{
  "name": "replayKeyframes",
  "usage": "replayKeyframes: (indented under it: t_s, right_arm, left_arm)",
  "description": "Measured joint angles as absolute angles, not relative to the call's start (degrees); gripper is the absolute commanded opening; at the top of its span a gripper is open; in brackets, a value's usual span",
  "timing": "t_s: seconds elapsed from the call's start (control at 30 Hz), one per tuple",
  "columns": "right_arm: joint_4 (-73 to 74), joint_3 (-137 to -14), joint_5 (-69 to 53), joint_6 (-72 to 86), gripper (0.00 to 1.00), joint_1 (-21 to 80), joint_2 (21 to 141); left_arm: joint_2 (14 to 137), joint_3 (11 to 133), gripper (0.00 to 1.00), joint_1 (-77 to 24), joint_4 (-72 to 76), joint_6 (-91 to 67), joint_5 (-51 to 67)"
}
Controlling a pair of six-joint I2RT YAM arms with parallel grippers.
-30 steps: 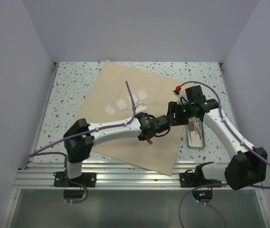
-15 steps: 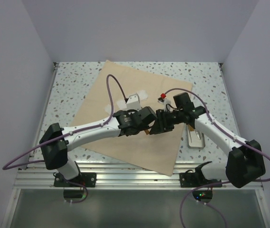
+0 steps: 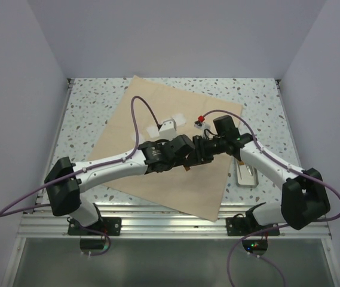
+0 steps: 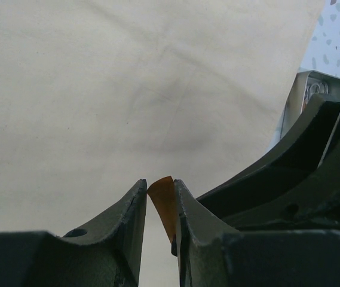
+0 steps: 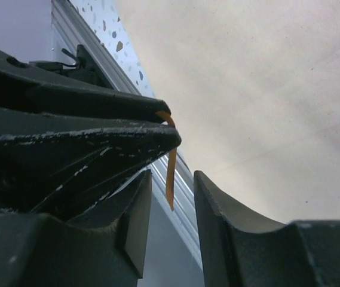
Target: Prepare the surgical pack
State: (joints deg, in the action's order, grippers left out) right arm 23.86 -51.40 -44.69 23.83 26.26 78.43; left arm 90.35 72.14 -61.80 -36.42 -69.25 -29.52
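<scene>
Where pack [image 3: 152, 107] covers speckled table [image 3: 86, 101], left fingers [image 4: 131, 221] pinch orange strip [image 4: 162, 200]; right fingers [image 5: 229, 221] ajar.

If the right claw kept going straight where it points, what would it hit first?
Most likely the small orange strip, pinched in the left gripper: it hangs between the parted fingers of the right gripper. The left gripper's own fingers sit close beside that line, though depth is unclear.

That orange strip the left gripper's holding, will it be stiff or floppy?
Probably floppy: the orange strip curves in the left gripper and droops past its fingers. Its edge looks paper-thin, so likely very light and easily creased.
</scene>
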Motion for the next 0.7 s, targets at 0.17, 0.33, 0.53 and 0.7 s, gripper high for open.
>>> replayKeyframes:
  t_s: [0.17,0.33,0.53,0.7]
  right_arm:
    - [21.8,-51.2,-44.7,24.9,0.25,26.7,79.6]
    - [20.7,-51.1,-44.7,25.5,0.00,27.0,80.6]
    - [22.6,-51.3,-42.0,25.1,0.00,27.0,81.9]
    - [29.4,-52.4,-34.5,22.9,0.00,22.6,82.3]
  left_arm:
    - [89.3,71.5,0.28,-61.5,-35.2,-69.2,-28.8]
    - [89.0,71.2,0.36,-61.0,-33.7,-68.4,-28.0]
    - [86.5,67.5,0.75,-58.1,-30.7,-66.0,-25.9]
    - [82.6,64.2,0.79,-51.1,-29.4,-62.6,-24.4]
